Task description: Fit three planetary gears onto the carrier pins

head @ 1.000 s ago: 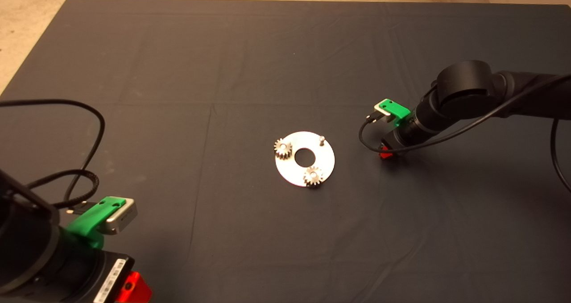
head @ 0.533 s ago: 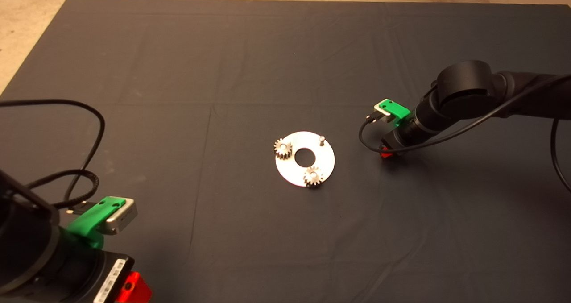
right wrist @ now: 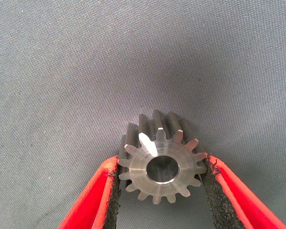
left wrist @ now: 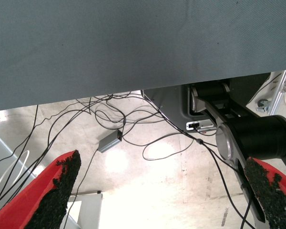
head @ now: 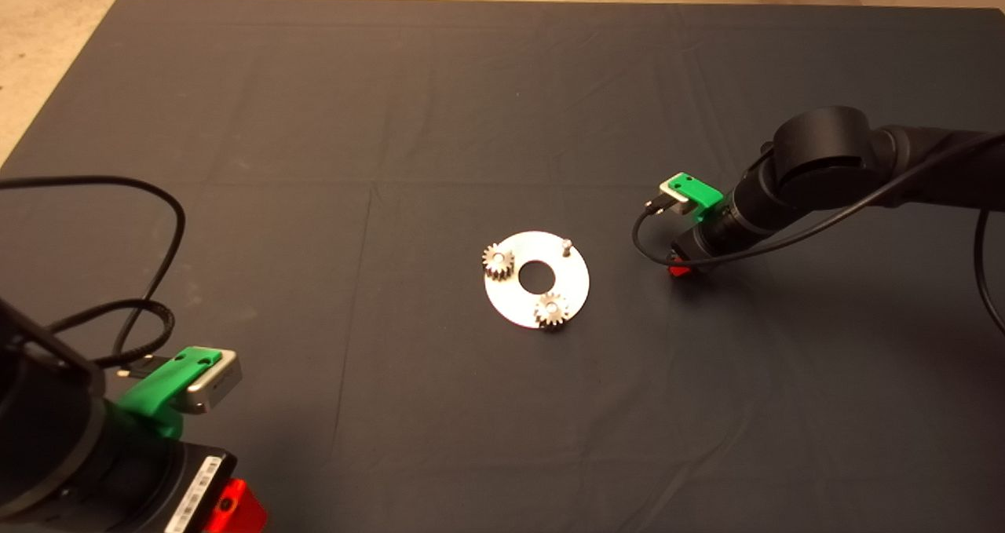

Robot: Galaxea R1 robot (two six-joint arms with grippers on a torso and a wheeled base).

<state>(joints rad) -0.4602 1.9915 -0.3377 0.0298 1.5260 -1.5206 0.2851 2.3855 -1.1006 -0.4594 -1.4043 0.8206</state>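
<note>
Two silvery toothed gears (head: 498, 261) (head: 551, 310) sit on two disc (head: 510, 301) pins; the third pin (head: 565, 244) stands bare; a third gear (right wrist: 161, 164) sits between red fingers (right wrist: 90, 205)

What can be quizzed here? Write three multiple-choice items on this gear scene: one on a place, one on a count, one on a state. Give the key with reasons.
1. Where is the bare carrier pin on the disc?
A. On the disc's side towards the right arm, at the far edge
B. At the disc's near edge
C. In the centre hole

2. How many planetary gears sit on pins on the disc?
A. None
B. Two
C. Three

3. What is the right end effector doing?
A. Hanging open over the floor
B. Closed on a third gear between its pads, over the mat
C. Pressing on the disc

Key:
1 A: the head view shows the lone stud there, with no gear on it.
2 B: one gear sits at the disc's left edge and another at its near edge.
3 B: the right wrist view shows both pads against the gear's teeth. The left end effector waits open, off the mat.
</note>
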